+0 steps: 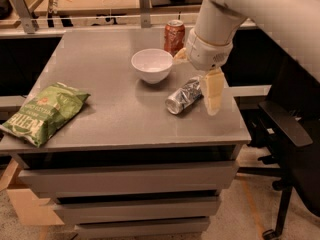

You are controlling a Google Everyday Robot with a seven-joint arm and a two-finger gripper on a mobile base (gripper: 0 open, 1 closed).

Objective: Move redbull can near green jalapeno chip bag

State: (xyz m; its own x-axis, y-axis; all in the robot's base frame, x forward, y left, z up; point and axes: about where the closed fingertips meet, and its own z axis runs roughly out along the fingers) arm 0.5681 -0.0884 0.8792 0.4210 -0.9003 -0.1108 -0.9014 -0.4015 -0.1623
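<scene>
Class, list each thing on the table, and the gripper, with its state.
redbull can: lying on its side.
chip bag: lying flat at the left front corner of the table.
bowl: upright, empty.
red can: upright at the back.
gripper: low over the table, beside the redbull can.

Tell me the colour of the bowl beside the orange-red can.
The bowl is plain white, camera view. The end effector hangs beside the redbull can.

Green jalapeno chip bag (42, 111): large white lettering, apparently "KETTLE"; red logo unreadable. Redbull can (181, 97), soda can (174, 34): nothing legible. Gripper (196, 84), unmarked, above redbull can.
</scene>
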